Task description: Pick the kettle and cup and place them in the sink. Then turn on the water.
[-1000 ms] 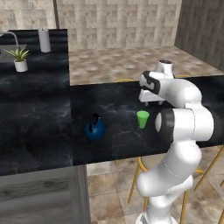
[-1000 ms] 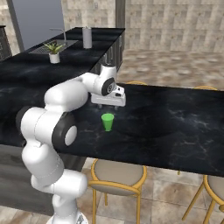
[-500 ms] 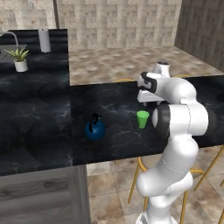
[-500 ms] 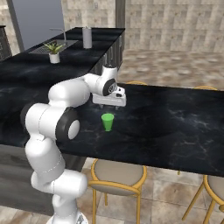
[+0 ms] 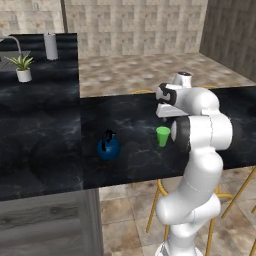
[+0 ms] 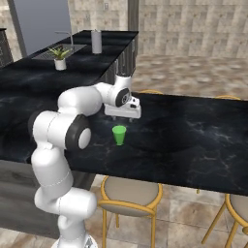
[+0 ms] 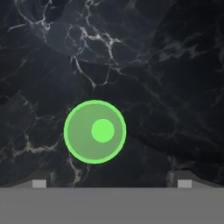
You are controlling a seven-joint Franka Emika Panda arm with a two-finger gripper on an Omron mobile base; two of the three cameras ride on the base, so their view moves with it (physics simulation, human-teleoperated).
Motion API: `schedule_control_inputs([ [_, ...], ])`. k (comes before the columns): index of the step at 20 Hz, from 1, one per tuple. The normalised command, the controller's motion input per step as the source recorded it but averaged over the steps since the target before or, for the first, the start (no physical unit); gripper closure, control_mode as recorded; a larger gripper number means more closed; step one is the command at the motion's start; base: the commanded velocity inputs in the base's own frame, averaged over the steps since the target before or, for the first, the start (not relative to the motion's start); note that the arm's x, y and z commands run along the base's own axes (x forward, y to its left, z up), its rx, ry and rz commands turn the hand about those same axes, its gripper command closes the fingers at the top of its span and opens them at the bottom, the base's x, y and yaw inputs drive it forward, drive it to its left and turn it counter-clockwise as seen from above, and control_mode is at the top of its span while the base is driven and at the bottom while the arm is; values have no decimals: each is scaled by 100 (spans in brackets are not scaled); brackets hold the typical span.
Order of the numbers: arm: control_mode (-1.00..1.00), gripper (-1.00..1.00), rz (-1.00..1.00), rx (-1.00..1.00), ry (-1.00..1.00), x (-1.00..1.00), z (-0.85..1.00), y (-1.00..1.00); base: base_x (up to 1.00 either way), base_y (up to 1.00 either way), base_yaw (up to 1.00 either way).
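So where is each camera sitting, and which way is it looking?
Left base view: behind the arm on its left, looking forward and down at the kettle and cup; the arm rises lower right.
Right base view: behind on its right, same counter; the arm rises lower left.
Hand view: on the hand, looking straight down into the cup; fingertips at the bottom.
All three share the cup.
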Motion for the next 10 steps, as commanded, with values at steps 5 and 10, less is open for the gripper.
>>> schedule_control_inputs([
  [5,-100,-100,0,0,0,13,-11,-10,0,0,0],
  [10,-100,-100,0,0,0,4,-18,-5,0,0,0],
])
